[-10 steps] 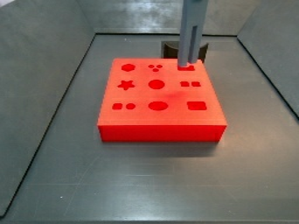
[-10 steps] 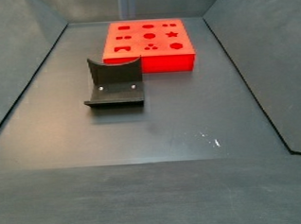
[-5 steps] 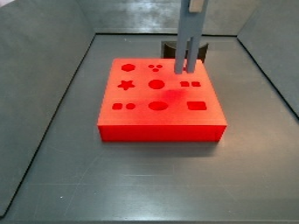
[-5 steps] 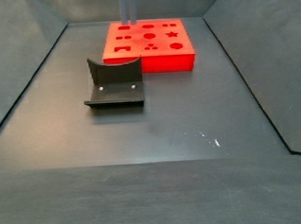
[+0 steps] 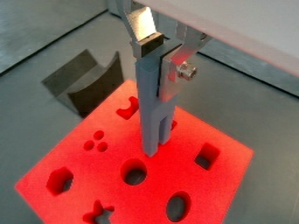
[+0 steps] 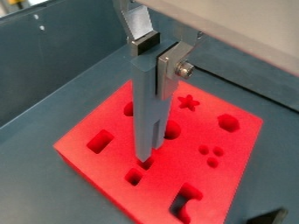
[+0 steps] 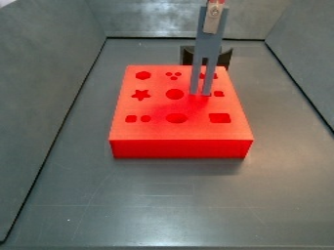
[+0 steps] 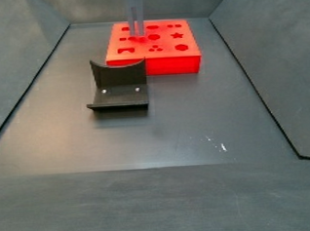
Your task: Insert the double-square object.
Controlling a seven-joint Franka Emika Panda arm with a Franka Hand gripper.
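My gripper [image 5: 159,54] is shut on the double-square object [image 5: 152,114], a long grey-blue bar held upright. Its fingers [image 6: 173,68] clamp the bar near its upper end. The bar hangs over the red block [image 5: 222,179], which has several shaped holes. In a side view the bar [image 7: 205,61] ends right beside the double-square hole [image 7: 214,94]. I cannot tell whether the tip touches the block. In a side view the bar [image 8: 133,16] stands over the block [image 8: 182,62] at the far end of the floor.
The fixture [image 8: 117,87] stands on the grey floor in front of the block; it also shows behind the block in a side view [image 7: 225,57] and in a wrist view [image 5: 82,83]. Grey walls [image 8: 37,36] ring the floor.
The gripper has come down with the bar. Its lower end moved from over the block's far edge to the double-square hole.
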